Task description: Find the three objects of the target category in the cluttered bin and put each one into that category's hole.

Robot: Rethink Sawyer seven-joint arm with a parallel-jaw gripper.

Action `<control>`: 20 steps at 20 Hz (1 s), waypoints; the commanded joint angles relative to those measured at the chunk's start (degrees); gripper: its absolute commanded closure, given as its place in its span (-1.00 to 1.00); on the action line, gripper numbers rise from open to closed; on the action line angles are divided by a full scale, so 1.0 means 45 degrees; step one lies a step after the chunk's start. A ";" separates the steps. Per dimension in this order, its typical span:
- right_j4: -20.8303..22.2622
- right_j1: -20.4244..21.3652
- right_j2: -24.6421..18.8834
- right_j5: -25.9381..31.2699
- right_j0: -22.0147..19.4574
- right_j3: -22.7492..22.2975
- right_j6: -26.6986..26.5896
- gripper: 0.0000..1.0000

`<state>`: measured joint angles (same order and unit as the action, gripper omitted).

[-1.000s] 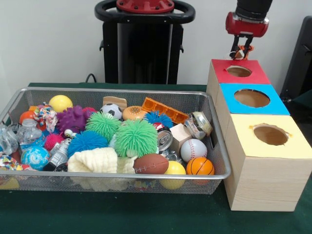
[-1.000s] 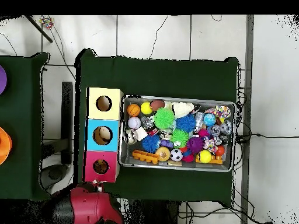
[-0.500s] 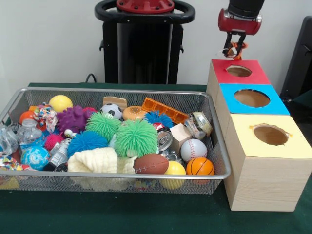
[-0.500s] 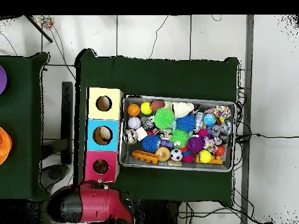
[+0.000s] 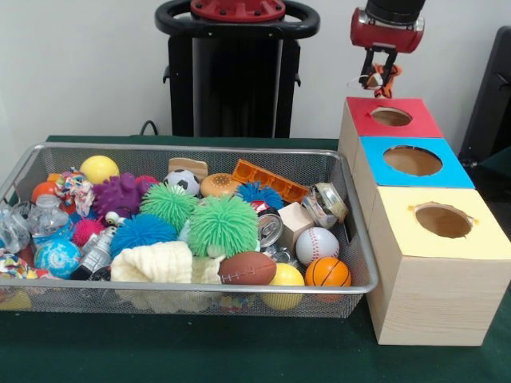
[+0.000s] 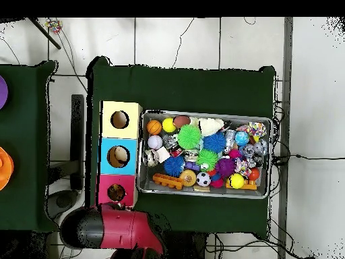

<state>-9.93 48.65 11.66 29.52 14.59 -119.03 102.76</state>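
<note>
My gripper hangs just above the far edge of the red-topped box, close to its round hole. Something small, orange and whitish shows at its tip; whether that is a held object I cannot tell. The wire mesh bin is packed with toys: a baseball, a basketball, a brown football, a soccer ball, spiky green balls, cans and more. In the overhead view the red and black arm covers the gripper, just below the red box.
A blue-topped box and a yellow-topped box, each with a round hole, stand in line with the red one beside the bin's right wall. In the overhead view these are the blue box and yellow box, with the bin to their right.
The gripper has risen and drifted left, from just over the red box's far edge to a little higher above it. In the overhead view the arm has swung right. The bin's contents are unchanged.
</note>
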 commanded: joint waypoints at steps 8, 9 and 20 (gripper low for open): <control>-0.1139 0.0405 -0.2107 0.0639 -0.1297 0.1225 0.1564 1.00; -0.1308 0.0472 -0.2334 0.0073 -0.1459 0.1085 0.1526 1.00; -0.1470 0.0372 -0.3460 -0.2775 -0.2200 0.0748 0.1872 1.00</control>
<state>-15.03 51.06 2.67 22.83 6.00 -116.92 102.76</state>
